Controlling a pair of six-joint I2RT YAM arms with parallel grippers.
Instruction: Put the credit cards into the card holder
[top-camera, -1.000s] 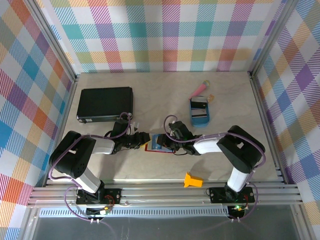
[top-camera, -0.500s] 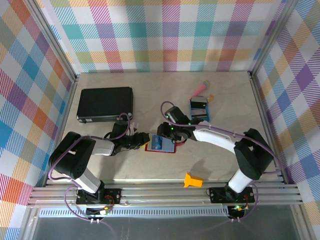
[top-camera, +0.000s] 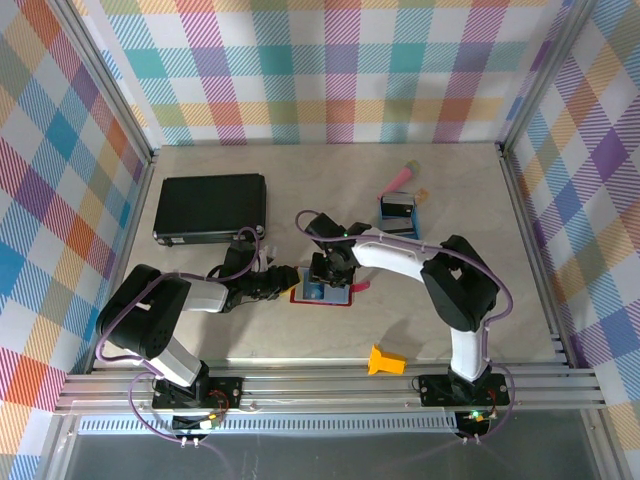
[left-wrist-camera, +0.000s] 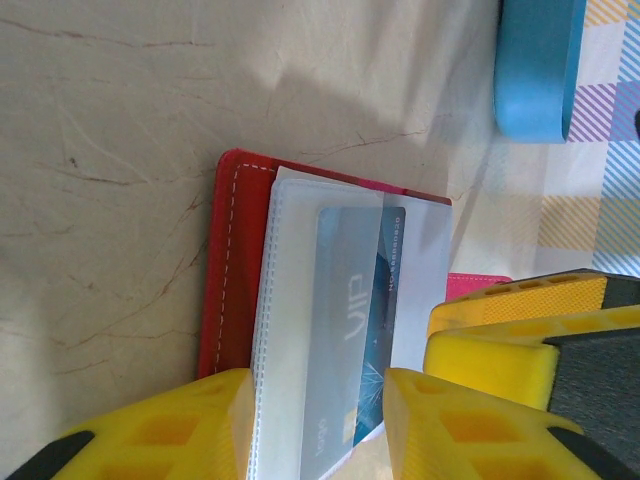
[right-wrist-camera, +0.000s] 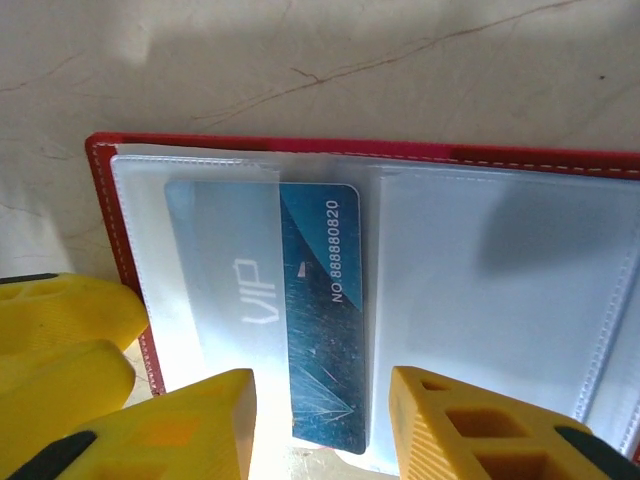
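The red card holder (top-camera: 300, 298) lies open on the table, clear pockets up (left-wrist-camera: 225, 270) (right-wrist-camera: 300, 143). A blue VIP credit card (top-camera: 320, 291) (right-wrist-camera: 315, 300) (left-wrist-camera: 385, 290) sits about halfway inside its left pocket. My right gripper (top-camera: 328, 272) (right-wrist-camera: 320, 440) hovers open over the card's free end, a gap on each side. My left gripper (top-camera: 285, 277) (left-wrist-camera: 320, 430) is at the holder's left edge, jaws partly open either side of the pocket. More credit cards (top-camera: 397, 207) stand in a blue tray (top-camera: 383, 215).
A large black case (top-camera: 210, 207) lies at the back left. A pink object (top-camera: 400, 178) lies behind the blue tray (left-wrist-camera: 535, 70). An orange piece (top-camera: 385, 360) sits near the front rail. Metal frame rails border the table.
My right arm has turned its gripper, keeping it over the holder. The blue card now lies partly in the pocket. The left gripper has stayed put.
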